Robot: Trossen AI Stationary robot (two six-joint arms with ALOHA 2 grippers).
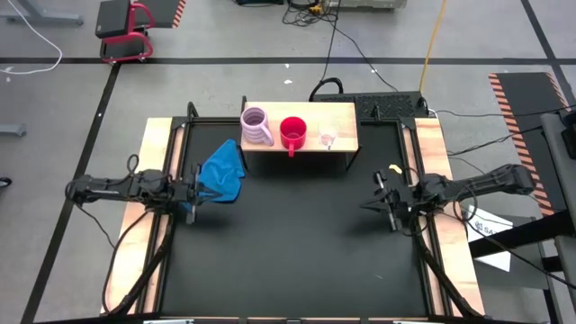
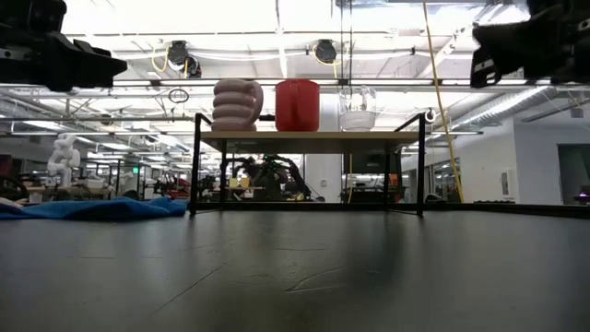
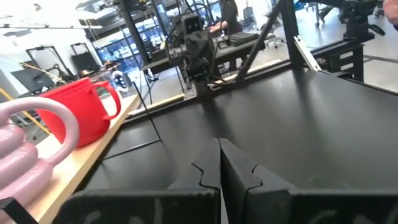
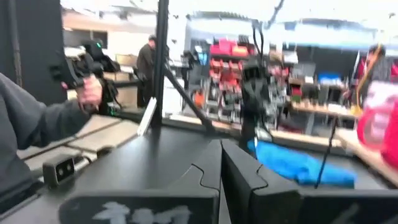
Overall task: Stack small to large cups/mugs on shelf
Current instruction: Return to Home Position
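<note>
On the light-wood shelf (image 1: 345, 118) at the table's far side, three cups stand on their bases in a row. They are a ribbed lilac mug (image 1: 257, 127), a red mug (image 1: 292, 133) and a clear glass cup (image 1: 328, 137). The low view shows the same lilac mug (image 2: 237, 103), red mug (image 2: 297, 105) and glass cup (image 2: 358, 109) on the shelf (image 2: 309, 138). My left gripper (image 1: 200, 191) hovers level at the table's left side, shut and empty (image 3: 219, 152). My right gripper (image 1: 364, 207) hovers level at the right side, also shut and empty (image 4: 221, 152).
A crumpled blue cloth (image 1: 223, 171) lies on the black mat, just beside my left gripper and in front of the shelf's left end. Pale wooden rails (image 1: 155, 144) run along both table sides. A person's sleeve and hand (image 4: 37, 118) show beyond the table.
</note>
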